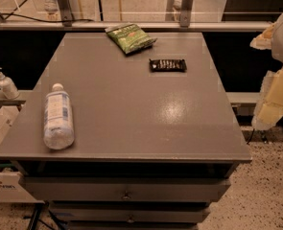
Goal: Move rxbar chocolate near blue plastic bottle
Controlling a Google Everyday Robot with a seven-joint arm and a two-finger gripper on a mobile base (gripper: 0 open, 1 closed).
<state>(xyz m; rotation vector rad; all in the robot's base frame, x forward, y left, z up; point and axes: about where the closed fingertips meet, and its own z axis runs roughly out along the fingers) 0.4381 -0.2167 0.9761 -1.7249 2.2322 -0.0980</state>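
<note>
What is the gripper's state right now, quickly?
Gripper at the right edge, beside the table, not holding the rxbar chocolate; it is open.

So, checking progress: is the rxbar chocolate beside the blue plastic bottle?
No, the rxbar chocolate lies far from the blue plastic bottle; the gripper is at right edge.

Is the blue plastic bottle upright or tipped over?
Tipped: the blue plastic bottle lies on its side on the table, cap toward the back. The gripper hangs right of the table.
</note>
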